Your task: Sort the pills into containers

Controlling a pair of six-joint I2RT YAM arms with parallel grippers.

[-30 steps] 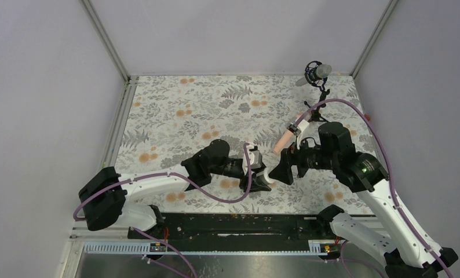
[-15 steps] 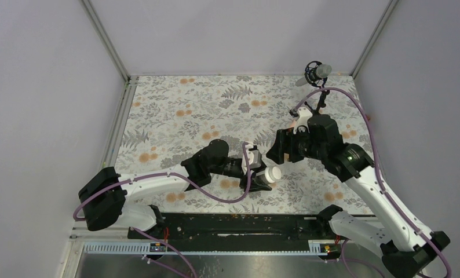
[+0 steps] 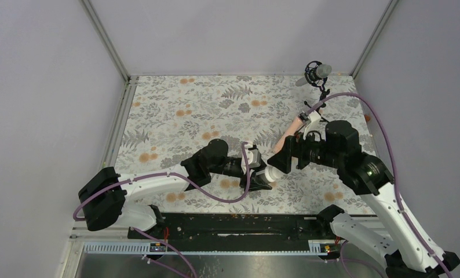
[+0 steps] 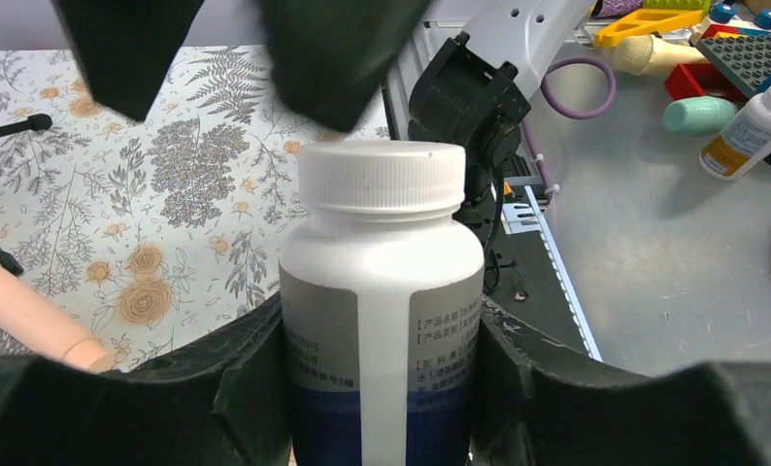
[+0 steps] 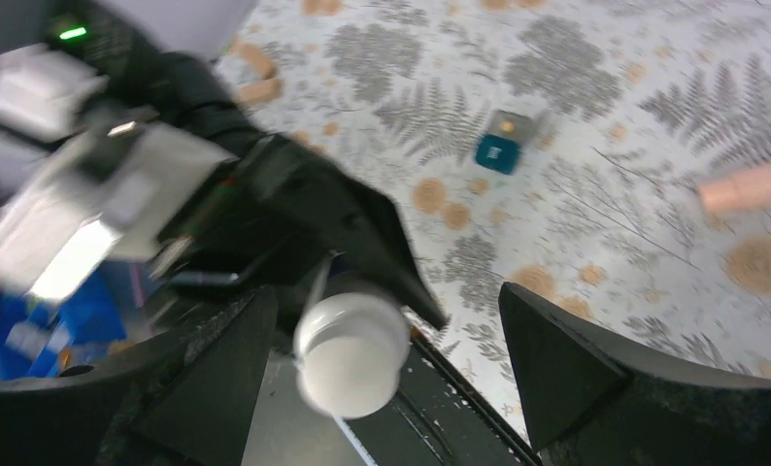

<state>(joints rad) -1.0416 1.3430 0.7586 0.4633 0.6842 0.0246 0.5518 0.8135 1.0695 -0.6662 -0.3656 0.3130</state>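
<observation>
While raised, left tool (image 3: 263,177) around bottle (image 4: 382,243).

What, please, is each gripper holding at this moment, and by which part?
The left gripper clamps the white bottle by its labelled body, below the cap. The right gripper is open and holds nothing.

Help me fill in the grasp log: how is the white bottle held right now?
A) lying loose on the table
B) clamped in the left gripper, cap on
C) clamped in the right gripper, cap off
B: the left wrist view shows the left gripper pressing both sides of the white bottle with its cap in place, while the right gripper stands open above the cap.
</observation>
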